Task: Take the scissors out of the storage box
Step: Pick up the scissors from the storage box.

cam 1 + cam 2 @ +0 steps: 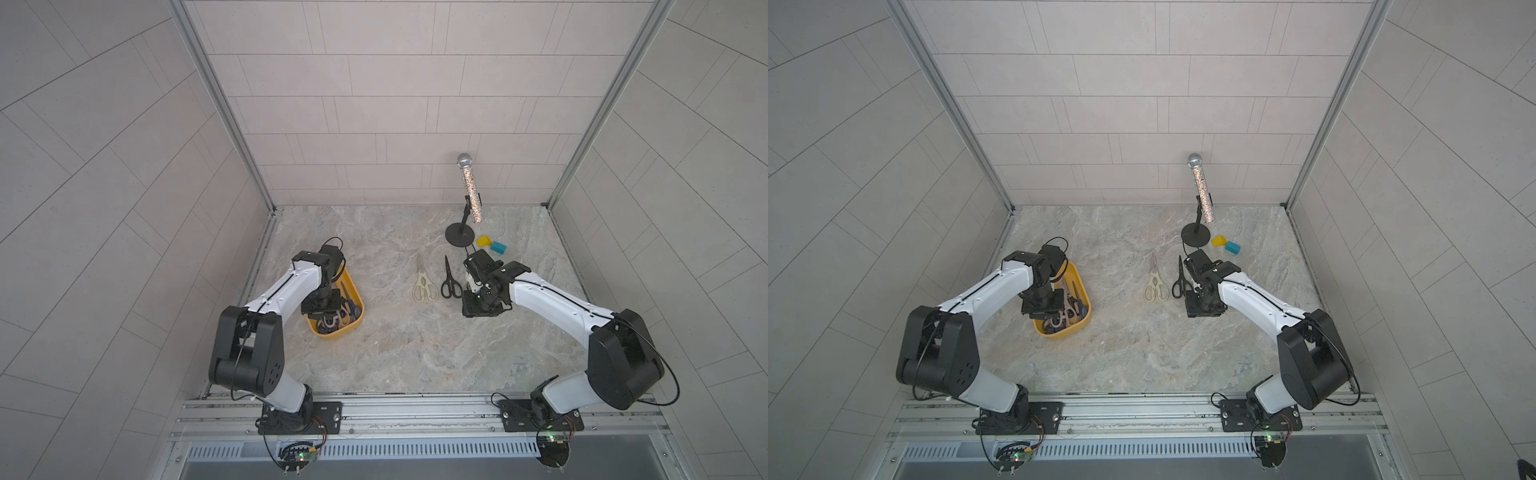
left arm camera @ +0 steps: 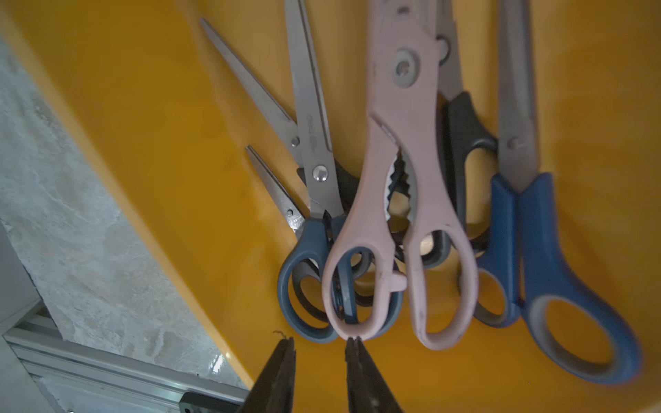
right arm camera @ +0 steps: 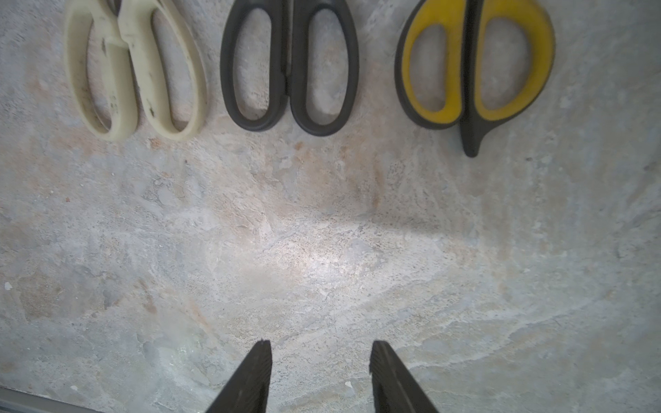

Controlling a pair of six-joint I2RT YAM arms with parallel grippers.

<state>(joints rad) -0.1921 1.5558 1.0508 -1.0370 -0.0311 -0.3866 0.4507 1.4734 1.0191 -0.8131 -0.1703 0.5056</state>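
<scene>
Left fingers are held slightly parted, empty, at pink shears in box, presumably for pickup; right fingers are held apart, empty, clear of scissors on tabletop

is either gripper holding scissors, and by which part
Nothing is held. The left gripper stands open at the handle loop of the pink shears; the right gripper is open over the table.

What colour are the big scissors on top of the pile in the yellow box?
Pale pink. The big scissors show best in the left wrist view.
</scene>
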